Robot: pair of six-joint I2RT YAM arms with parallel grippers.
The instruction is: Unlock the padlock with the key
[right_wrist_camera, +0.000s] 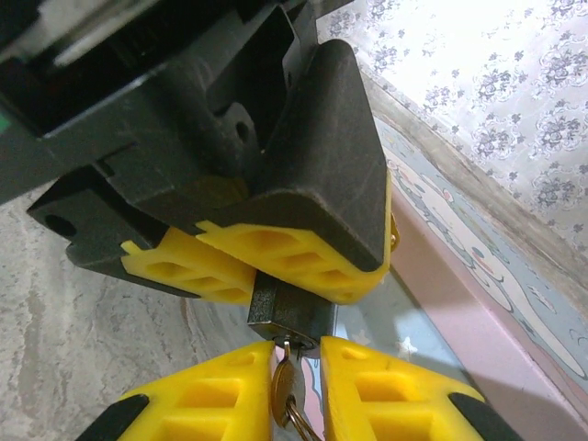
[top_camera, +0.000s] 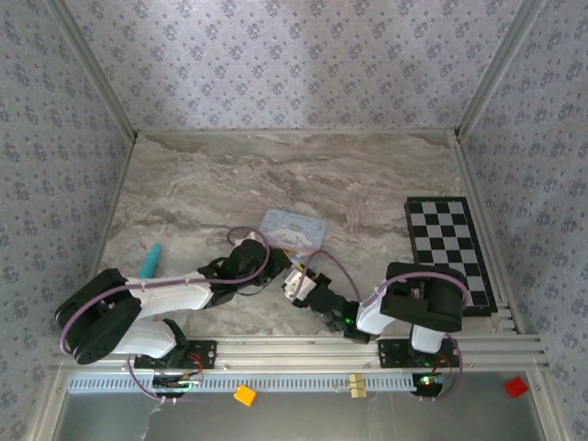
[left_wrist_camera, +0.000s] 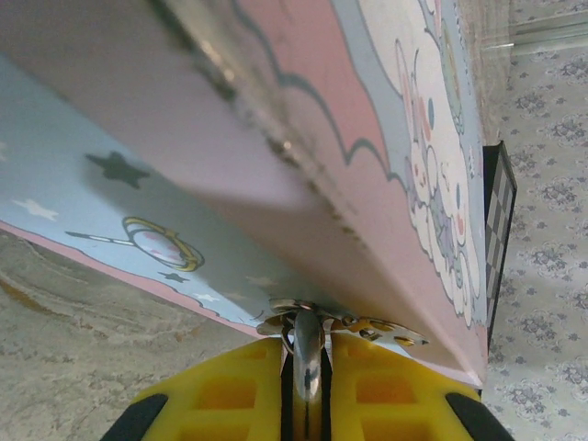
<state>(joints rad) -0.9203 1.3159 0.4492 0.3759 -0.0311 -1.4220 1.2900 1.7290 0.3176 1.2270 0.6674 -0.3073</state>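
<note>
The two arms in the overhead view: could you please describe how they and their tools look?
The left arm and right arm have white links and bulky black joints, with lilac cables looping alongside; a green light glows on the right one. The left tool and right tool carry yellow, pocket-moulded fingers on black bodies.
</note>
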